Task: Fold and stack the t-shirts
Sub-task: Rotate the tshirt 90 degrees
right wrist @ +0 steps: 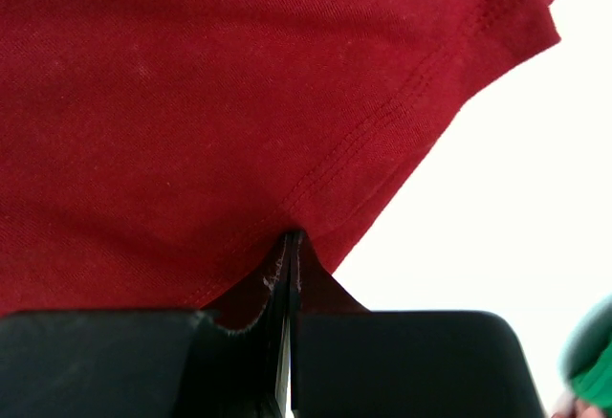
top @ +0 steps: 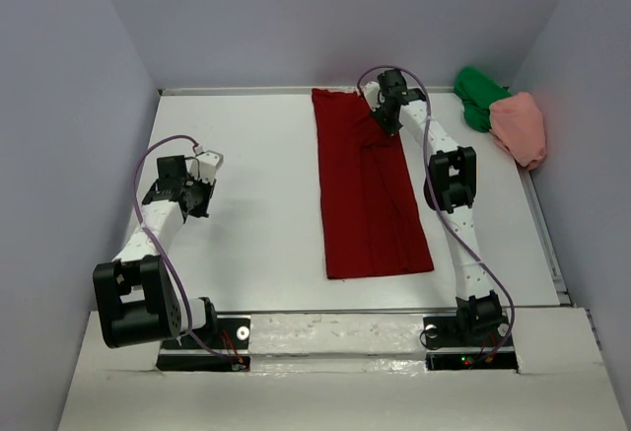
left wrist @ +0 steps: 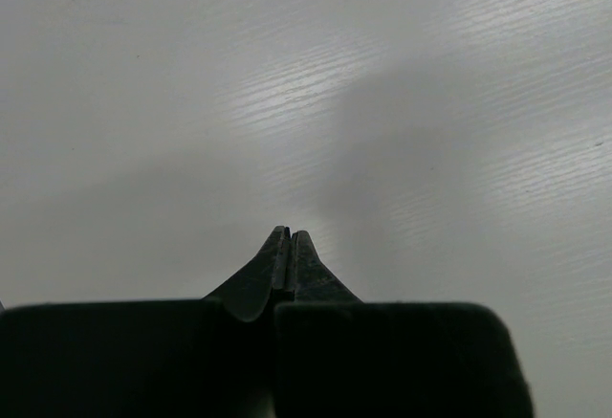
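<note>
the dark red t-shirt (top: pixel 370 194) lies flat on the white table (top: pixel 246 155), right of centre, folded lengthwise into a long narrow strip that runs from the far edge toward the arms. its near end is cut off square, and soft creases run down its length. the right gripper (top: pixel 386 120) is at the far end of the strip, on its right side. in the right wrist view its black fingers are pressed together against the red knit (right wrist: pixel 191 102) with nothing between the tips (right wrist: pixel 292 238). the cloth puckers toward that point, and a double-stitched hem curves away up and to the right, over bare table (right wrist: pixel 516 198).

the left gripper (top: pixel 202 194) is over the left part of the table, well apart from the shirt. its tapered dark fingers meet at the tip (left wrist: pixel 290 234) with nothing between them, above a pale surface with a faint wood-like grain (left wrist: pixel 287 74).

in the far right corner the bright green t-shirt (top: pixel 478 96) and the salmon pink t-shirt (top: pixel 521 127) sit bunched in soft lumps, touching each other, the green one farther back. a green edge (right wrist: pixel 595 351) shows at the lower right of the right wrist view.
</note>
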